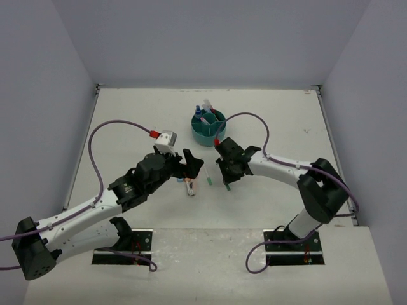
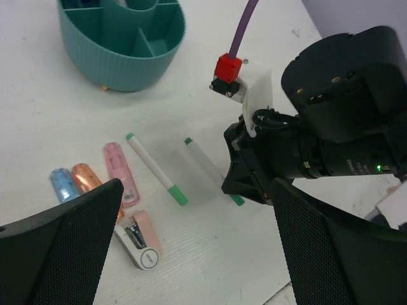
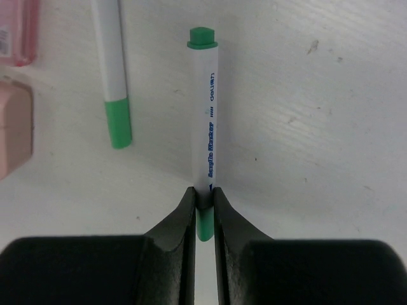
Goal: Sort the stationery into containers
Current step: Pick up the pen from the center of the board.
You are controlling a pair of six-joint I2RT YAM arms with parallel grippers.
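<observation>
The white pen (image 3: 205, 114) lies on the desk (image 3: 318, 127), and the right pincer (image 3: 203, 198) is clenched on it near one green end, a finger pressed to each side of the barrel (blue print runs along it). Just beside it, not touching, lies a second pen (image 3: 109, 70) with a green cap. Further to that side a pink marker (image 2: 119, 171), an orange marker (image 2: 89, 180) and a blue marker (image 2: 63, 186) lie close together. The left pincer (image 2: 197, 254) hangs over them, released wide and gripping nothing. The teal organiser (image 2: 127, 63) stands well apart, farther up the desk, with a few items already in its compartments.
</observation>
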